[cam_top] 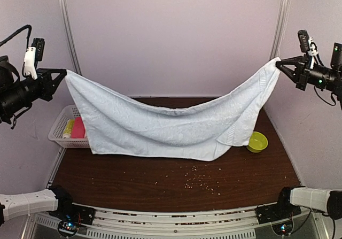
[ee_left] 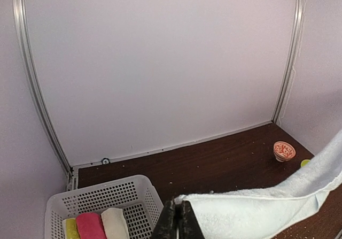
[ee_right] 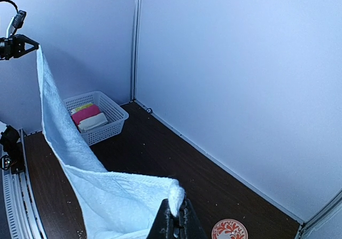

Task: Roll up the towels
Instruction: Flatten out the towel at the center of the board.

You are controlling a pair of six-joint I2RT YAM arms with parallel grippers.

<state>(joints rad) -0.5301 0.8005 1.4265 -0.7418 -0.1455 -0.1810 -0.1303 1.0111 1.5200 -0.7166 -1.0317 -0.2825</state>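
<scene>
The left claw (cam_top: 63, 73) and right claw (cam_top: 279, 62) each pinch a top corner of the towel (cam_top: 160, 126), held high and wide apart. It sags between them, lower edge down at the counter (cam_top: 160, 188), between basket (cam_top: 57, 129) and green bowl (cam_top: 257, 141).

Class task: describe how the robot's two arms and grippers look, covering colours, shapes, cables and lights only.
Both arms are mostly black, with white tubular segments near their bases. The left arm carries a white block by the wrist and a looping black cable. The right arm shows small green lights. The left gripper and right gripper are black with slim tapering fingers.
</scene>
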